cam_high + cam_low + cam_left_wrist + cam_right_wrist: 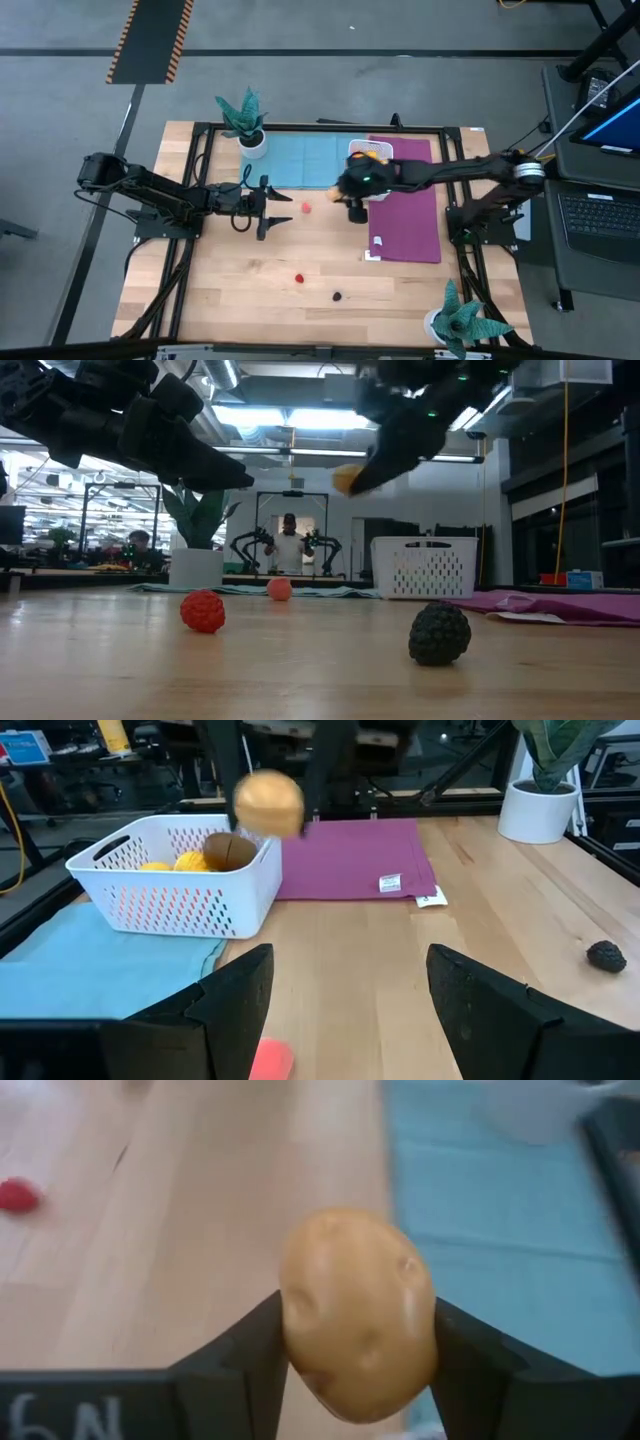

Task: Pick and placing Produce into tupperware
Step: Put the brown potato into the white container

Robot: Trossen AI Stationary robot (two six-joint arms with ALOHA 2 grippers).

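The right gripper (358, 1345) is clamped on a tan toy potato (358, 1312), one dark finger on each side, and holds it in the air above the table (240, 290). In the overhead picture the gripper sits just at seven o'clock of the white perforated basket (368, 150), by the edge of the blue mat (300, 160) and left of the purple mat (410, 215). The basket already holds a few yellow and brown pieces (195, 855).

The likeliest slip is a drop short of the basket: the potato is round and smooth, pinched only at its sides, so it could roll out of the grip or strike the near rim and bounce onto a mat. A low approach could also shove the light basket along the cloth (nothing appears to hold it down).

The left gripper (350, 1000) waits over the table at about nine o'clock of the basket, its fingers spread and empty. A pink piece (305, 208) lies just ahead of it, while a red berry (298, 277) and a dark berry (337, 296) lie toward six o'clock.

From overhead the potato is largely hidden under the right arm, and its height above the rim is hard to judge. The basket's contents are only partly visible, and the right wrist picture is blurred around the potato.
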